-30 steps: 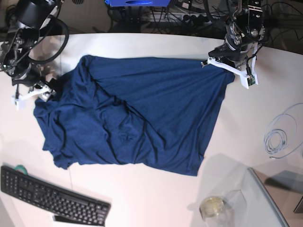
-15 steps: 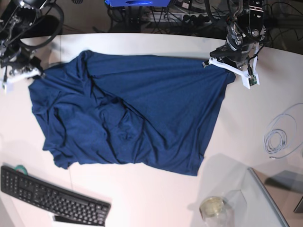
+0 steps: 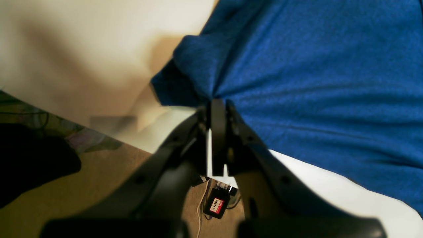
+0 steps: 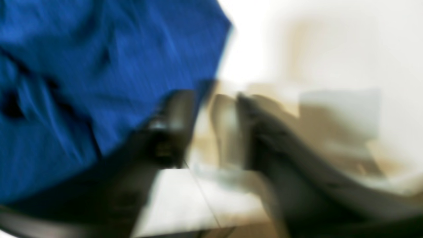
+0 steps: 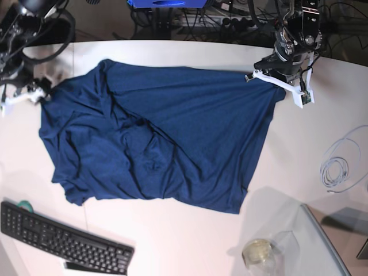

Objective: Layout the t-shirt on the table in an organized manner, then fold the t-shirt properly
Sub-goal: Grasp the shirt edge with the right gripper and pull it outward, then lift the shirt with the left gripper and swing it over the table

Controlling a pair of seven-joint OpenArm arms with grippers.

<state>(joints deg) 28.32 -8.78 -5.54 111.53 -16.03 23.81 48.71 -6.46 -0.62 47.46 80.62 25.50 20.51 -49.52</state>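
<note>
The dark navy t-shirt (image 5: 172, 138) lies spread and wrinkled across the white table (image 5: 172, 52). My left gripper (image 5: 276, 80) is at the shirt's far right corner. In the left wrist view its jaws (image 3: 218, 102) are shut on a pinch of the t-shirt (image 3: 314, 82) above the table (image 3: 82, 49). My right gripper (image 5: 31, 96) sits at the shirt's far left corner. The right wrist view is blurred; the right gripper (image 4: 214, 109) shows its fingers apart with table (image 4: 314, 49) in the gap and the t-shirt (image 4: 99, 66) edge beside one finger.
A black keyboard (image 5: 63, 241) lies at the front left. A coiled white cable (image 5: 339, 167) rests at the right. A glass panel (image 5: 322, 247) and a small round jar (image 5: 259, 251) stand at the front right. Cables crowd the floor behind the table's far edge.
My right gripper carried the shirt's left corner outward to the left and its fingers have come apart. The shirt's left side now lies wider. The left gripper has not moved.
</note>
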